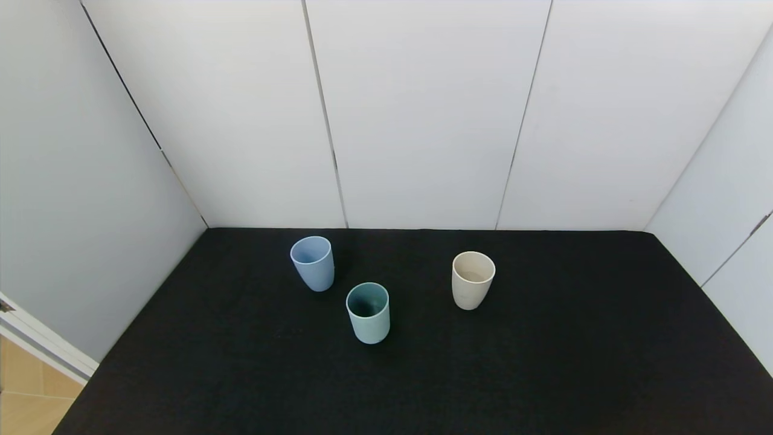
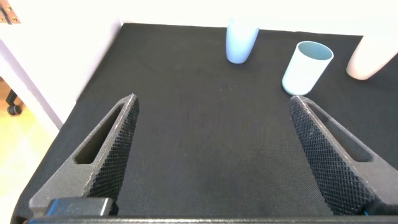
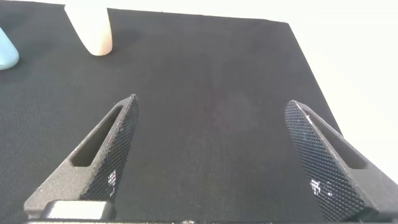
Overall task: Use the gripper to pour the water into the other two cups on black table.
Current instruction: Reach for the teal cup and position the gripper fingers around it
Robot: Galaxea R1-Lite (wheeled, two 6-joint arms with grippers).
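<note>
A: How are the cups arranged on the worktop (image 1: 543, 362)?

B: Three upright cups are seen in the head view. The light blue cup (image 1: 313, 263) is placed toward the rear left. The cream-beige cup (image 1: 472, 280) is placed to the right, well apart from the other two. The teal-green cup (image 1: 368, 312) is set nearer the robot, between them and just beside the light blue cup, without touching it. The worktop is bordered at the back and sides by white wall panels (image 1: 423, 115).

A: Is water to be seen?

B: The inside of the teal-green cup appears dark; whether liquid is held in it cannot be told. No stream is shown.

A: Where is the left gripper (image 2: 211, 155), and how are its jaws set?

B: It is shown only in the left wrist view, held well above bare worktop on the near side of the cups. The jaws are spread wide and nothing is held between them. The light blue cup (image 2: 241, 43), the teal-green cup (image 2: 306, 67) and part of the cream-beige cup (image 2: 372, 62) are visible beyond it.

A: And the right gripper (image 3: 211, 155)?

B: It is likewise held over bare worktop, jaws spread wide, nothing gripped. The cream-beige cup (image 3: 92, 28) is seen farther off, with an edge of the teal-green cup (image 3: 6, 53) beside it.
</note>
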